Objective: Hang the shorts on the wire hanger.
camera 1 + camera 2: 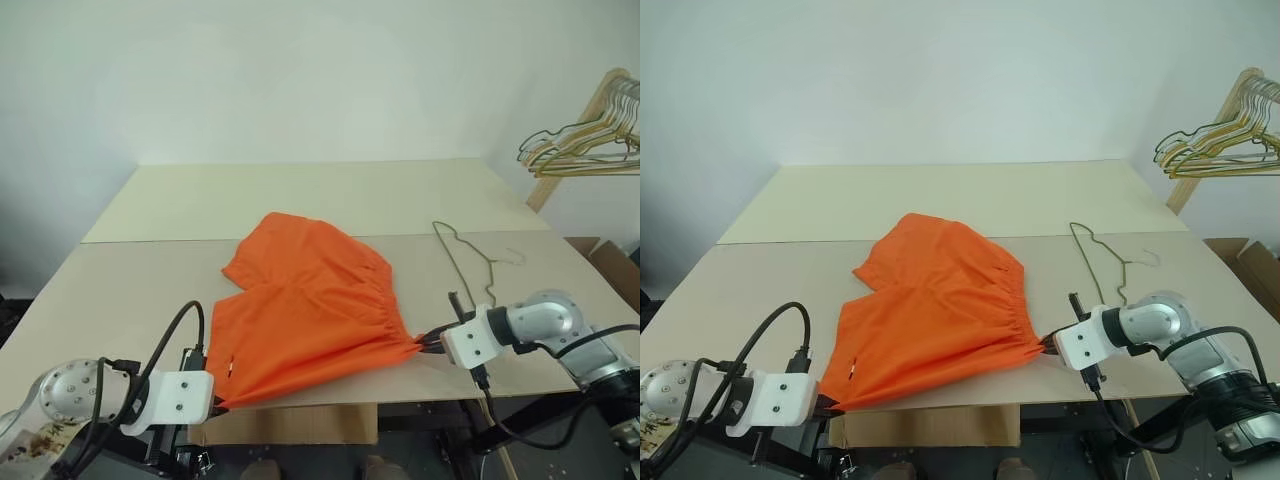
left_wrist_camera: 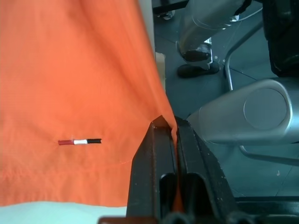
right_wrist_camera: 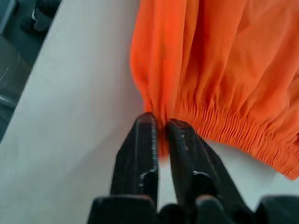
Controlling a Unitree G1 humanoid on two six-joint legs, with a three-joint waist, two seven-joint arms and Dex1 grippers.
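Currently, scene: the table point(image 1: 300, 205) is carrying the shorts and the wire hanger; both arms are reaching over its near edge.
Shorts: the shorts point(image 1: 300, 310) are lying spread on the near half of the table, orange, with the gathered waistband running along the right side and a small red, white and black mark point(image 2: 79, 141) near the hem.
Left gripper: the left gripper point(image 2: 169, 128) is pinching the near-left corner of the shorts at the table's front edge; its two black fingers point(image 2: 152, 158) are pressing almost together, with only a thin fold of orange cloth showing between them.
Right gripper: the right gripper point(image 3: 159, 122) is gripping the near end of the waistband; its fingers point(image 3: 140, 149) are standing a narrow gap apart, with bunched elastic fabric sitting between the tips.
Wire hanger: the wire hanger point(image 1: 470, 262) is lying flat on the table just to the right of the shorts, beyond the right gripper, apart from both the cloth and the fingers.
Background: a rack point(image 1: 585, 140) of other hangers is standing at the far right, well apart from the table's working area.
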